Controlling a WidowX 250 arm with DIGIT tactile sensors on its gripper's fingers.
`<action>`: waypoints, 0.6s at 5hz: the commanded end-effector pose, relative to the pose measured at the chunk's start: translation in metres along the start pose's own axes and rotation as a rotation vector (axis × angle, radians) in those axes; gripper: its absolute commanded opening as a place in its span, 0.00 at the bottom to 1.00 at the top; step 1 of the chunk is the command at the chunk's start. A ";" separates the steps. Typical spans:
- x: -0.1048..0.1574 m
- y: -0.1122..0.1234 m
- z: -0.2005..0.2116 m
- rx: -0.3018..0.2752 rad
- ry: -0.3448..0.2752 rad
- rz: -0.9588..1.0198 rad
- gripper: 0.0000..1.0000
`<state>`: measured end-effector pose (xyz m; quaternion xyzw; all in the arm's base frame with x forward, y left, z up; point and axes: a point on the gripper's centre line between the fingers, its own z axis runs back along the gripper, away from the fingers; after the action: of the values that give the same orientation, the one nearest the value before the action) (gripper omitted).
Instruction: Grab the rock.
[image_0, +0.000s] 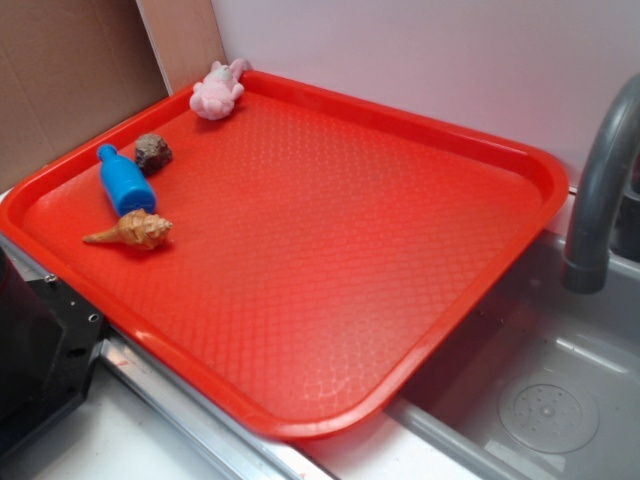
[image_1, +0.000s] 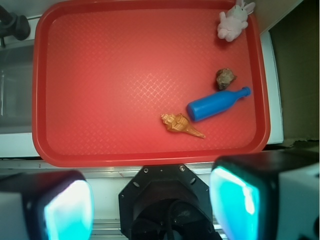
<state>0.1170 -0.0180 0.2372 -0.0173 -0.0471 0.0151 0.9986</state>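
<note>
**A:** What does the exterior view show?

**B:** A red tray (image_0: 400, 250) sits partly over a grey sink (image_0: 560, 400), a dark faucet (image_0: 600, 190) rising at the right. Four small items cluster at the tray's far left end. The rock (image_0: 153, 152), lumpy and grey-brown, lies on the tray floor near the left rim, just beside the neck of a blue bottle (image_0: 124, 186) that lies on its side. Whether rock and bottle touch cannot be told. A tan spiral seashell (image_0: 133, 231) rests just in front of the bottle, its point aimed left. A pink plush toy (image_0: 217, 92) lies in the far corner, apart from the rest. No gripper appears in this view; only a black piece of equipment (image_0: 40, 340) shows at lower left.

**A:** And the wrist view?

**B:** Looking down from above, the tray fills the upper frame. The rock (image_1: 226, 78) lies toward the right side, close above the bottle (image_1: 217, 104) near its neck, a thin gap apparently between them. The seashell (image_1: 181, 124) lies left of and below the bottle's base; the plush toy (image_1: 233, 21) sits in the top right corner. The gripper (image_1: 150, 207) hangs at the frame's bottom edge, outside the tray's near rim, well apart from the rock. Its two fingers (image_1: 235, 200), glowing cyan on their inner faces, stand spread wide with nothing between them.
</note>
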 end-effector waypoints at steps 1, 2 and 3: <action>0.000 0.000 0.000 0.000 0.000 0.000 1.00; 0.022 0.041 -0.031 -0.048 -0.007 -0.057 1.00; 0.035 0.078 -0.062 -0.082 -0.015 -0.087 1.00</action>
<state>0.1537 0.0588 0.1688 -0.0624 -0.0440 -0.0334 0.9965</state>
